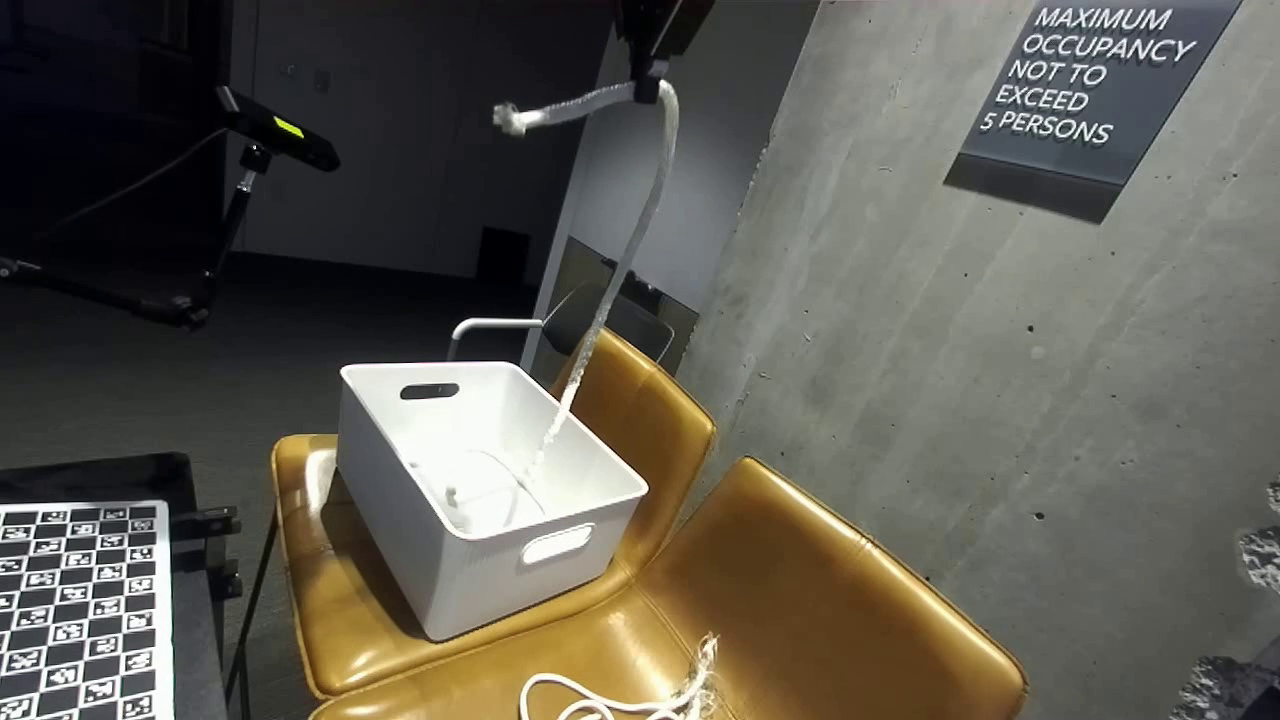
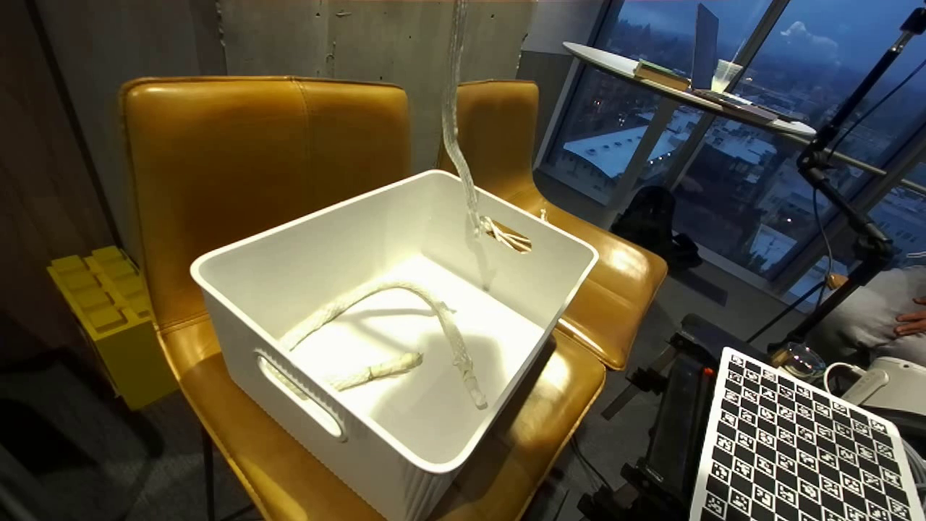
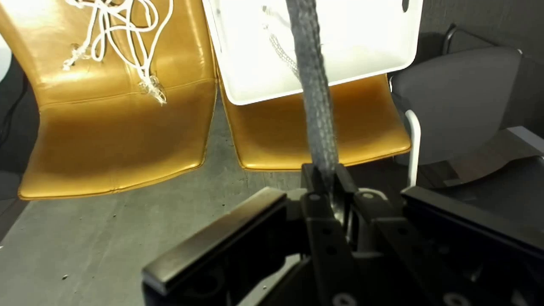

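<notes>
gripping a pale rope (image 3: 315, 87) in the end effector (image 3: 329, 179)
dangling mostly below it, down into the white bin (image 1: 480, 582)

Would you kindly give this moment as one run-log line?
hand: gripping rope; rope: hanging down to bin; bin: on tan chair, more rope inside; white cord: on neighbouring chair

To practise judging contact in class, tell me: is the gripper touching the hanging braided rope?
Touching. The wrist view shows the hanging braided rope pinched in the gripper; in an exterior view the rope's loose end juts out beyond it.
</notes>
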Motion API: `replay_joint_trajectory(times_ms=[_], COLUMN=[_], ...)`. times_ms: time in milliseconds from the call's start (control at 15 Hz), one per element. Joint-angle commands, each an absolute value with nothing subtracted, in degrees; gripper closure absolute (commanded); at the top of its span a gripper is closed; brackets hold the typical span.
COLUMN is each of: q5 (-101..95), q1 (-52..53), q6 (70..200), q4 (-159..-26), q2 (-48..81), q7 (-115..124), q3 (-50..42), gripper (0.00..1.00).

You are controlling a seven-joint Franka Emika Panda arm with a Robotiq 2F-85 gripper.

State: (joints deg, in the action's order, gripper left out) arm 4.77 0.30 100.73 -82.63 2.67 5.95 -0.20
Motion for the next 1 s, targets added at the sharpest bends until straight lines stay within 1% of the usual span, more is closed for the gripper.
replay_joint_trajectory(times_ms=[0,533,933], q5=[6.84,7.51,7.43], q1=[0.61,1.54,2.84], q6=[104.78,111.47,122.88], q4=[-87.73,-93.43,-99.22], q2=[3.07,7.26,10.56], q7=[4.30,3.61,2.14], q3=[0.20,1.93,3.29], gripper=[0.98,0.98,0.98])
